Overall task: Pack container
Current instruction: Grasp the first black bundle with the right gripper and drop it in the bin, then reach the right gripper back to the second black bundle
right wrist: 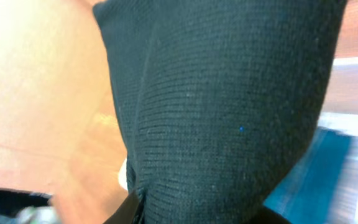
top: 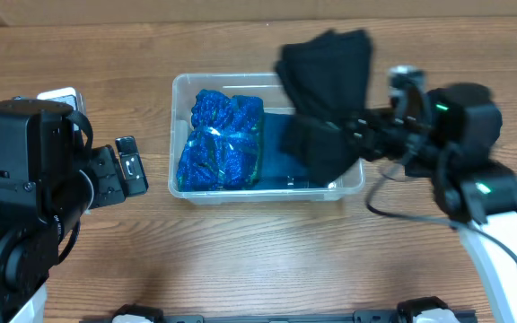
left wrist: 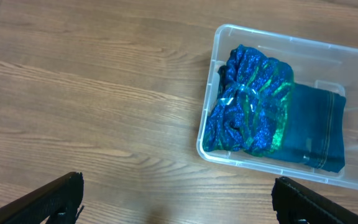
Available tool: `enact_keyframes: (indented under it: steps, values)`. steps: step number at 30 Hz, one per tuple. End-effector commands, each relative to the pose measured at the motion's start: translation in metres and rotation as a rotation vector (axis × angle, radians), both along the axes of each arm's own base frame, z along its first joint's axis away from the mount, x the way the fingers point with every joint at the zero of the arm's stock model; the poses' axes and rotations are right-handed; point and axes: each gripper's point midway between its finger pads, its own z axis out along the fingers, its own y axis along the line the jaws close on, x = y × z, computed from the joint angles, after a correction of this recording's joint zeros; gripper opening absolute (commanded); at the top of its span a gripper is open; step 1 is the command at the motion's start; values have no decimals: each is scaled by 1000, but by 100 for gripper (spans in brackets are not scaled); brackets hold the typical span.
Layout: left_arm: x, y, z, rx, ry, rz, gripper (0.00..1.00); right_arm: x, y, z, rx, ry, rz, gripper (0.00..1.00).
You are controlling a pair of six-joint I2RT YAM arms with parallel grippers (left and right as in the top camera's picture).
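The clear plastic container (top: pixel 180 93) sits mid-table. Inside it lie a shiny blue-green bundle (top: pixel 222 140) on the left and a folded teal cloth (top: pixel 276 151) beside it. Both show in the left wrist view, the bundle (left wrist: pixel 248 101) and the teal cloth (left wrist: pixel 312 127) inside the container (left wrist: pixel 211 62). My right gripper (top: pixel 359 131) is shut on a black knit garment (top: pixel 328 85) and holds it over the container's right end. The garment fills the right wrist view (right wrist: pixel 229 112). My left gripper (left wrist: pixel 178 199) is open and empty, left of the container.
A white object (top: pixel 58 93) sits behind the left arm at the far left. Bare wooden tabletop (top: pixel 267 260) lies in front of the container. A black cable (top: pixel 393 213) hangs from the right arm.
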Motion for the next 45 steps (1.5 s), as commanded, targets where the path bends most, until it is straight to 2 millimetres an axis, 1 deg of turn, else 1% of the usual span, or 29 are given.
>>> enact_keyframes:
  steps: [1, 2, 4, 5, 6, 7, 8, 10, 11, 12, 13, 14, 15, 16, 18, 20, 22, 25, 30, 31, 33, 34, 36, 37, 38, 39, 40, 43, 45]
  values:
    - [1, 4, -1, 13, 2, 13, 100, 28, 38, -52, 37, 224, -19, 4]
    - [1, 4, -1, 13, 2, 13, 100, 36, 52, -81, 38, 317, -22, 4]
    - [1, 4, -1, 13, 1, 13, 100, 44, 53, -137, -9, 509, -140, 5]
    - [1, 4, -1, 13, 1, 13, 100, 47, 47, -154, -52, 543, -189, 26]
    - [1, 4, -1, 13, 2, 13, 100, 49, 37, -165, -105, 544, -232, 37]
    - [1, 4, -1, 13, 2, 13, 100, 53, 25, -164, -169, 491, -252, 46]
    - [1, 4, -1, 13, 1, 14, 100, 53, 18, -152, -192, 438, -235, 54]
    - [1, 4, -1, 13, 1, 13, 100, 49, 1, -107, -211, 312, -213, 62]
    - [1, 4, -1, 13, 2, 14, 100, 43, -14, -75, -224, 220, -213, 71]
    - [1, 4, -1, 13, 2, 13, 100, 40, -37, -52, -227, 169, -284, 82]
    - [1, 4, -1, 13, 2, 13, 100, 38, -68, -37, -237, 139, -382, 92]
    - [1, 4, -1, 13, 1, 13, 100, 37, -104, -31, -253, 136, -494, 98]
    - [1, 4, -1, 13, 1, 13, 100, 36, -144, -34, -261, 169, -609, 100]
    - [1, 4, -1, 13, 2, 13, 100, 35, -176, -43, -262, 216, -694, 100]
    - [1, 4, -1, 13, 1, 13, 100, 38, -250, -82, -251, 355, -872, 100]
    - [1, 4, -1, 13, 2, 13, 100, 40, -302, -131, -235, 501, -972, 100]
    - [1, 4, -1, 13, 2, 13, 100, 41, -341, -179, -195, 609, -1026, 100]
    - [1, 4, -1, 13, 1, 13, 100, 47, -378, -225, -105, 632, -1017, 100]
    - [1, 4, -1, 13, 2, 13, 100, 57, -385, -275, -90, 666, -978, 100]
    - [1, 4, -1, 13, 2, 13, 100, 57, -385, -281, -87, 674, -976, 100]
    - [1, 4, -1, 13, 2, 13, 100, 66, -375, -292, -51, 672, -931, 97]
    - [1, 4, -1, 13, 2, 13, 100, 70, -372, -292, -47, 659, -919, 84]
    - [1, 4, -1, 13, 2, 13, 100, 76, -364, -289, -35, 647, -892, 34]
    - [1, 4, -1, 13, 2, 13, 100, 79, -358, -285, -1, 638, -865, 14]
    - [1, 4, -1, 13, 2, 13, 100, 81, -352, -279, 32, 627, -838, 10]
    - [1, 4, -1, 13, 2, 13, 100, 83, -348, -270, 54, 614, -821, 5]
    - [1, 4, -1, 13, 2, 13, 100, 85, -345, -252, 70, 592, -807, 4]
    - [1, 4, -1, 13, 2, 13, 100, 83, -326, -162, 75, 467, -766, 4]
    - [1, 4, -1, 13, 2, 13, 100, 80, -290, -101, 98, 340, -676, 4]
